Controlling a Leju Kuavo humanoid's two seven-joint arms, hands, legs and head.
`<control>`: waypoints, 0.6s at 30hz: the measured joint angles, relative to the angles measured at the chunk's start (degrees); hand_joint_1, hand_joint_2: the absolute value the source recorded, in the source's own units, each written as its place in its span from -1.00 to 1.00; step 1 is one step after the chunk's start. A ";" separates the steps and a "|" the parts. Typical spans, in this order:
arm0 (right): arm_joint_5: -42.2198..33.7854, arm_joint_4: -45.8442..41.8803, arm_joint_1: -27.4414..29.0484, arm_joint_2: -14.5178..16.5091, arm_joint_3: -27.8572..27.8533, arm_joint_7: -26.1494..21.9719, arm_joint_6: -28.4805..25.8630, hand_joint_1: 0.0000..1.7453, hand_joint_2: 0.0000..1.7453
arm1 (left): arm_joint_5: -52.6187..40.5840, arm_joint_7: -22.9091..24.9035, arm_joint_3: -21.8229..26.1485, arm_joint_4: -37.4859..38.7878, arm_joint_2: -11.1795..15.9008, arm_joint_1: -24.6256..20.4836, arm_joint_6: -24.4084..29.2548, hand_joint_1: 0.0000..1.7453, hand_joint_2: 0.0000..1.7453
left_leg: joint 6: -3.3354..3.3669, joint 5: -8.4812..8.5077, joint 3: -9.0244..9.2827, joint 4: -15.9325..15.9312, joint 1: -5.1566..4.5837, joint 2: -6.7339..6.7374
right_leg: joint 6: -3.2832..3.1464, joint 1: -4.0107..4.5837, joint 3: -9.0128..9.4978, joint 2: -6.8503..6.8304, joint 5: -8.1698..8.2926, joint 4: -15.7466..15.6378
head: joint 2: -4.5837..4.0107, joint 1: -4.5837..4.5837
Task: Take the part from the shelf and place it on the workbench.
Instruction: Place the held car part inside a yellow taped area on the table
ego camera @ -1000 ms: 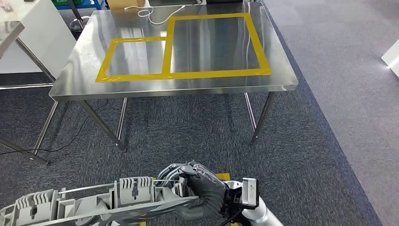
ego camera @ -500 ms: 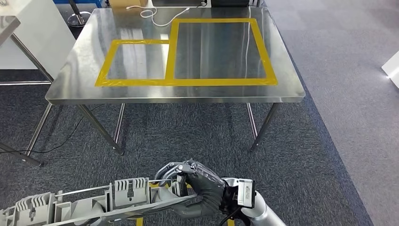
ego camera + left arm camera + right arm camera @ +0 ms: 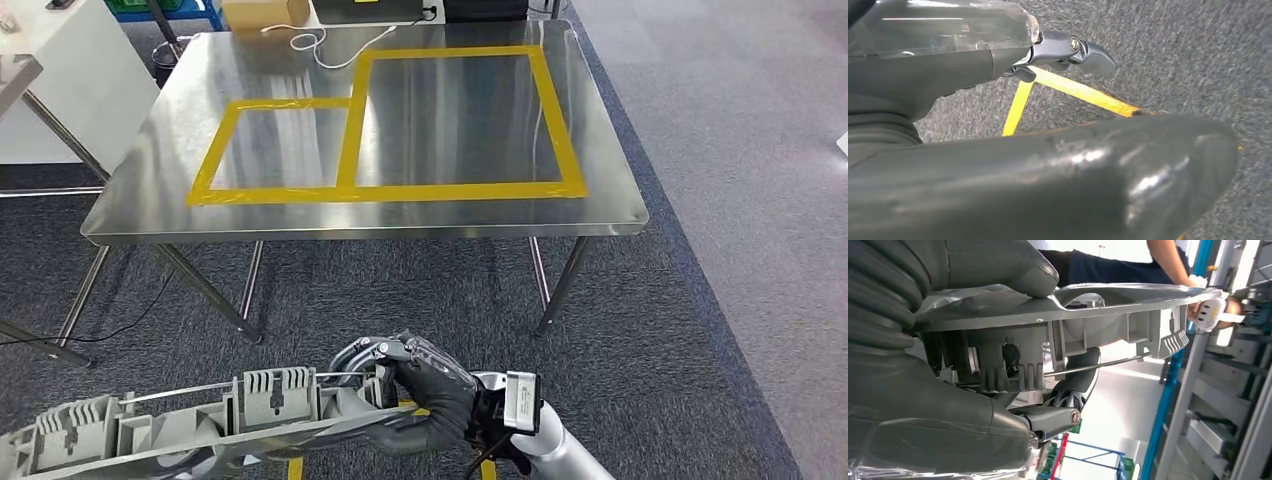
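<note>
Currently the right hand [image 3: 430,400] grips one end of a long grey ribbed plastic part [image 3: 180,430], fingers wrapped around it. In the head view the part extends from that hand toward the lower left corner, roughly level, above the dark grey carpet [image 3: 420,290]. The right wrist view shows the same grip: the thumb [image 3: 998,265] presses on the part's flat face [image 3: 1088,302], darker fingers [image 3: 1075,387] curl under its ribbed side, and a thin metal rod [image 3: 1098,365] runs along the ribs. Behind the part in that view stand a person [image 3: 1128,262] and blue-framed shelving [image 3: 1173,390].

The left hand [image 3: 1063,50] appears in the left wrist view above carpet marked with yellow floor tape [image 3: 1083,92]; whether it holds anything cannot be told.

Ahead of the robot stands the stainless steel bench [image 3: 130,200], well apart from the part. Its top carries two adjoining rectangles of yellow tape [image 3: 350,130], a white cable [image 3: 320,45] lies near its far edge, and a cardboard box [image 3: 262,12] sits beyond it.
</note>
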 joint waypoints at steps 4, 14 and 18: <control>-0.08 0.02 0.02 0.01 0.00 0.06 0.02 1.00 1.00 | 0.00 0.00 0.01 0.00 0.02 0.22 -0.02 -1.00 -1.00 | 0.23 0.39 -6.68 7.92 -0.07 0.38 | -0.45 0.64 1.48 -0.16 -1.34 0.03 | 0.00 -0.06; -0.14 -0.15 -0.30 0.14 0.04 0.06 0.09 1.00 1.00 | 0.00 -0.15 0.00 0.05 0.38 0.28 -0.09 -1.00 -1.00 | 3.28 8.17 -0.09 -8.59 -0.79 0.69 | 1.72 1.10 2.43 -0.19 -4.91 2.61 | 0.01 0.32; -0.27 -0.15 -0.19 0.01 0.07 0.05 0.12 1.00 1.00 | -0.02 -0.17 0.00 0.06 0.34 0.19 -0.16 -1.00 -1.00 | 3.60 7.23 1.20 -8.85 -0.66 0.51 | 2.53 0.39 -6.09 -0.07 -8.26 15.38 | 0.01 0.35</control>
